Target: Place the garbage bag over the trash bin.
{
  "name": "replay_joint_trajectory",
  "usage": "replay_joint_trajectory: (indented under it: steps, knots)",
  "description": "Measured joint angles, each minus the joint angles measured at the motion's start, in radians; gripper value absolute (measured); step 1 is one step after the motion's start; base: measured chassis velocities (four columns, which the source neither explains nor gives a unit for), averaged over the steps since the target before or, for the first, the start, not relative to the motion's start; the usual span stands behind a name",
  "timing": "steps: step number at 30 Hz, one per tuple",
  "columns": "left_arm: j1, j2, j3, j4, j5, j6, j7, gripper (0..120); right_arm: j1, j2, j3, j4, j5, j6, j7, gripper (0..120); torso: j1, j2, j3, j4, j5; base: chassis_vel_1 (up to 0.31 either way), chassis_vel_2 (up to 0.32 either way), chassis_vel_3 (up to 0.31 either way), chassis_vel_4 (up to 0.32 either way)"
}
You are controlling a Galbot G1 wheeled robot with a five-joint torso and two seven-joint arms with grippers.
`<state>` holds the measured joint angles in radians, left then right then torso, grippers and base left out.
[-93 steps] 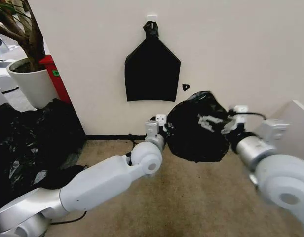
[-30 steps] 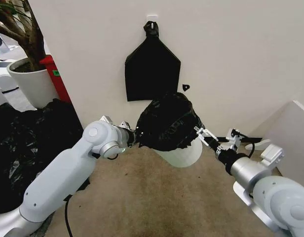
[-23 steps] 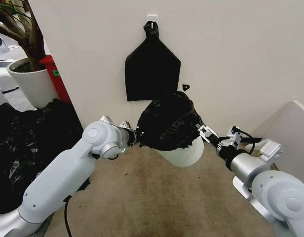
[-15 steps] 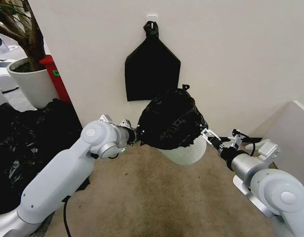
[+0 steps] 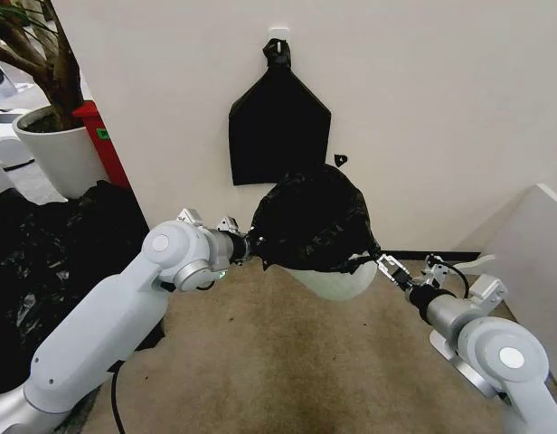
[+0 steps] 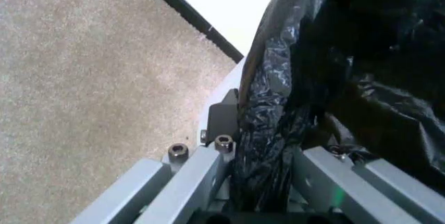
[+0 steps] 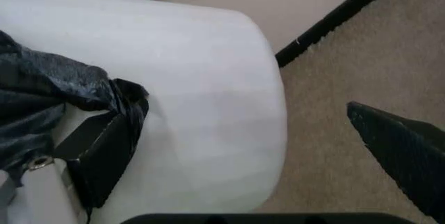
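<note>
Standing at the far left of the head view is a white plant pot (image 5: pixel 48 145) with a red box (image 5: pixel 105 143) behind it, and below them a big heap of black plastic (image 5: pixel 52 262) lies on the carpet (image 5: pixel 287 362). Next comes the left gripper (image 5: pixel 251 248), reaching in from that side; in the left wrist view its fingers (image 6: pixel 191 174) are clenched on a bunched fold of the garbage bag (image 6: pixel 334 78), which runs down between them. On the wall (image 5: pixel 441 108) above hangs a flat black bag (image 5: pixel 278 127) from a hook. The garbage bag (image 5: pixel 315 220) covers the top of the trash bin (image 5: pixel 337 282) like a dome, the pale lower part of the bin showing beneath it, close to the wall. The right gripper (image 5: pixel 380 262) meets the bag's hem at the bin's right side; in the right wrist view one finger (image 7: pixel 97 153) lies against the bin (image 7: pixel 201 104) with a corner of the film (image 7: pixel 62 91) on it, the other finger (image 7: pixel 407 148) stands well apart, so it is released.
</note>
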<state>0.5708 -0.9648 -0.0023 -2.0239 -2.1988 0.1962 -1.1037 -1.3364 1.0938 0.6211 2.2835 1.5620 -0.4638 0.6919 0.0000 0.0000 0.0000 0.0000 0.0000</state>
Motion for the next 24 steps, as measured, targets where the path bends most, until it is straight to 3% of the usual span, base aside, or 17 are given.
replay_joint_trajectory:
  steps: [11, 15, 18, 19, 21, 22, 24]
  knots:
    - [-0.003, 0.0, -0.007, 0.01, 0.012, 0.002, 0.007, 0, -0.031, -0.034, 0.021, 0.163, 0.04, 0.025, 0.03, 100, 0.0, 0.0, 0.0, 0.0001, -0.0001, 0.0, 0.0, 0.0, 0.0]
    - [-0.004, 0.009, 0.012, 0.016, 0.1, 0.031, 0.051, 0, -0.042, -0.042, 0.048, 0.215, 0.073, 0.043, 0.048, 100, 0.0, 0.0, 0.0, 0.0, 0.0, 0.0, 0.0, 0.0, 0.0]
    - [0.009, 0.031, 0.047, 0.017, 0.278, 0.058, 0.14, 0, -0.043, -0.075, 0.133, 0.22, 0.142, 0.042, 0.047, 100, 0.0, 0.0, 0.0, -0.0001, 0.0004, 0.0, 0.0, 0.0, 0.0]
    - [0.024, 0.056, 0.082, 0.017, 0.43, 0.072, 0.23, 0, -0.038, -0.122, 0.219, 0.22, 0.213, 0.02, 0.036, 100, 0.0, 0.0, 0.0, -0.0001, 0.0003, 0.0, 0.0, 0.0, 0.0]
    - [0.047, 0.084, 0.119, 0.018, 0.616, 0.072, 0.333, 0, -0.021, -0.204, 0.291, 0.219, 0.287, -0.018, -0.012, 100, 0.0, 0.0, 0.0, -0.0004, 0.0002, 0.0, 0.0, 0.0, 0.0]
    - [0.047, 0.084, 0.119, 0.018, 0.616, 0.072, 0.333, 0, -0.021, -0.204, 0.291, 0.219, 0.287, -0.018, -0.012, 100, 0.0, 0.0, 0.0, -0.0004, 0.0002, 0.0, 0.0, 0.0, 0.0]
    - [0.062, 0.105, 0.143, 0.022, 0.743, 0.062, 0.407, 0, 0.005, -0.274, 0.313, 0.201, 0.315, -0.041, -0.052, 100, 0.0, 0.0, 0.0, -0.0001, -0.0003, 0.0, 0.0, 0.0, 0.0]
